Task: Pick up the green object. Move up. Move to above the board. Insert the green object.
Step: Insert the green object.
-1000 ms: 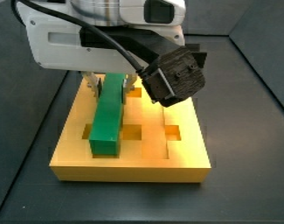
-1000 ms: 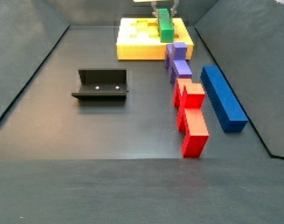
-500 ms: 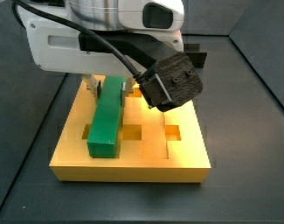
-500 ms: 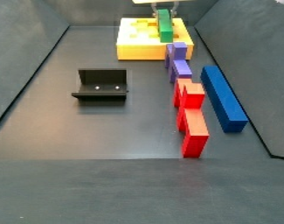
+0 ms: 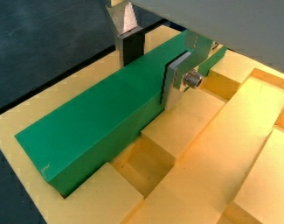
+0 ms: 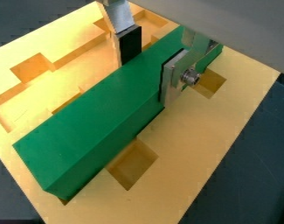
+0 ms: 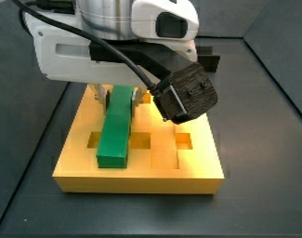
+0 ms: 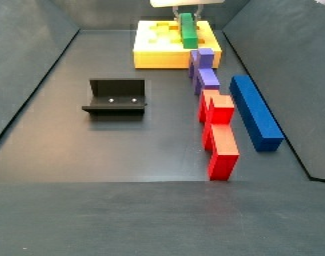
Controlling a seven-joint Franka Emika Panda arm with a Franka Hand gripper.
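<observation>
While the tool clamps the green bar near its middle over the board, we judge the bar stiff, light, smooth-sided; gripping across its narrow width suits it.

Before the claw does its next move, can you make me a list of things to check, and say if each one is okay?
1. Claw around the green object: ok, a silver finger sits on each side of the bar in both wrist views.
2. Green object over the board: ok, it lies along the board's top in a side view.
3. Bar lined up with a groove: cannot tell.
4. Bar fully pushed down: not ok, it stands well above the board's surface.
5. Other pieces out of the way: ok, the blue bar, purple bar and red blocks lie on the floor beside the board.
</observation>
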